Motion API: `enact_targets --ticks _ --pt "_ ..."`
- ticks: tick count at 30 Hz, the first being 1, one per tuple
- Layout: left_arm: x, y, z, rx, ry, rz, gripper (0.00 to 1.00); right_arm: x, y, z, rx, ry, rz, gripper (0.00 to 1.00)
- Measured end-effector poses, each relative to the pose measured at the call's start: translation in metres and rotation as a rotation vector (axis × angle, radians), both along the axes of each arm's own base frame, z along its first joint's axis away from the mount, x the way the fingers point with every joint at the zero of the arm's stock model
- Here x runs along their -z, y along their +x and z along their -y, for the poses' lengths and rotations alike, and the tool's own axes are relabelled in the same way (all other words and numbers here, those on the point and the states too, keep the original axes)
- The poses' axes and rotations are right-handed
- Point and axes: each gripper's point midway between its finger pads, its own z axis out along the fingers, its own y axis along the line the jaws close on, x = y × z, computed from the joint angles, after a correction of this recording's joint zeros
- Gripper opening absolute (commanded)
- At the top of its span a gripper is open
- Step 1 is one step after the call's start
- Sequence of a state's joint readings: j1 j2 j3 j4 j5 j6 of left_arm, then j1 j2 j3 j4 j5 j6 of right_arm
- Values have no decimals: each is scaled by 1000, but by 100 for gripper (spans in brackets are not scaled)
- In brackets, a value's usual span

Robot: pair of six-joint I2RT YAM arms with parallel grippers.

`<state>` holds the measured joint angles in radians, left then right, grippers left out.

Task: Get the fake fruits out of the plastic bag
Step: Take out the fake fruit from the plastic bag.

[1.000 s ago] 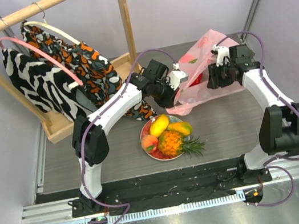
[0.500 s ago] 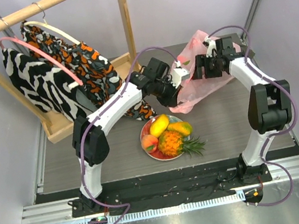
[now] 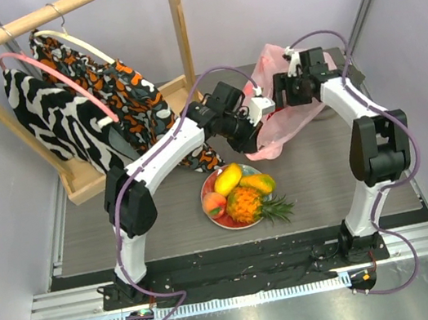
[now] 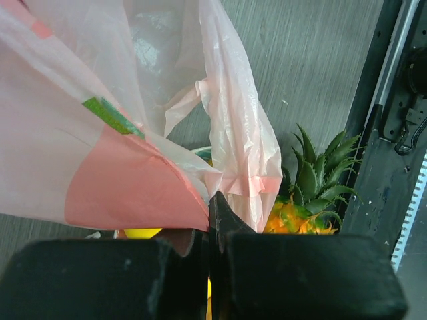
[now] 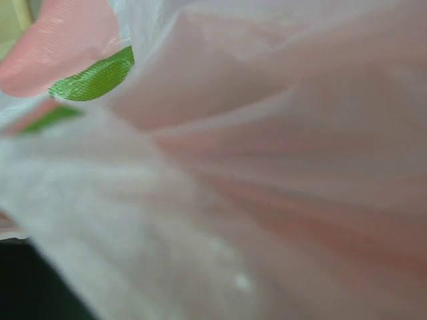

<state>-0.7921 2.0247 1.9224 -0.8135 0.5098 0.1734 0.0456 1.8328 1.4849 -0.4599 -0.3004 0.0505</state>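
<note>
Thin see-through pink bag (image 3: pixel 284 127) with peach and green-leaf prints lies crumpled at the back of the table (image 3: pixel 126 225). The left gripper (image 4: pixel 212 203) pinches its edge tight. The right gripper (image 3: pixel 290 90) is right against the plastic, and its fingers stand open. The fruits (image 3: pixel 240 192) sit piled on the plate (image 3: pixel 217 218) just in front.

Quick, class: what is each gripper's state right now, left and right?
Left gripper: closed, pinching the plastic bag.
Right gripper: against the plastic bag; open.
</note>
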Motion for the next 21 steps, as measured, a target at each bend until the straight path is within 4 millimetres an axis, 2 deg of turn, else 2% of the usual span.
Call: enact_targets --ticks 3,4,10,16,21 --pt "-1 0 0 4 -3 0 0 19 0 -13 -22 -10 -35 95" --pt "0 -1 1 5 -4 -2 0 24 0 -17 -28 -12 -44 98" --pt "2 -2 2 12 -6 -17 0 38 4 -35 -39 -84 -44 100" --pt "7 -3 4 16 -4 -30 0 60 23 -66 -101 -122 -41 96" --pt "8 -1 3 11 1 -26 0 85 26 -85 -145 -175 -65 76"
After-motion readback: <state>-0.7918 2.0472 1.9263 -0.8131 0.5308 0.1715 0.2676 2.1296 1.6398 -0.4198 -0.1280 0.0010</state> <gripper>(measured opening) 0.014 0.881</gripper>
